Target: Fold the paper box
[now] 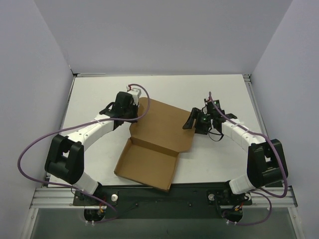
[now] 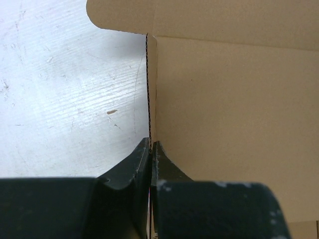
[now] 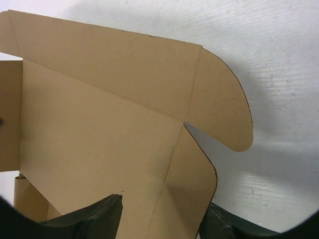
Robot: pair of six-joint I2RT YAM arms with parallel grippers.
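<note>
The paper box (image 1: 154,144) is plain brown cardboard, partly formed. Its shallow tray lies near the arms and its lid panel stretches toward the back. My left gripper (image 1: 133,110) is at the lid's left edge. In the left wrist view the gripper (image 2: 151,144) is shut on the thin upright edge of a side flap (image 2: 152,89). My right gripper (image 1: 192,119) is at the lid's right side. In the right wrist view the gripper (image 3: 164,206) stands open, with a side flap (image 3: 189,189) between its jaws: one finger (image 3: 94,219) is over the panel and the other (image 3: 224,226) is outside the flap.
The white table (image 1: 219,89) is closed in by grey walls at the left, back and right. Purple cables (image 1: 30,149) loop off both arms. A metal rail (image 1: 164,196) runs along the near edge, just past the tray.
</note>
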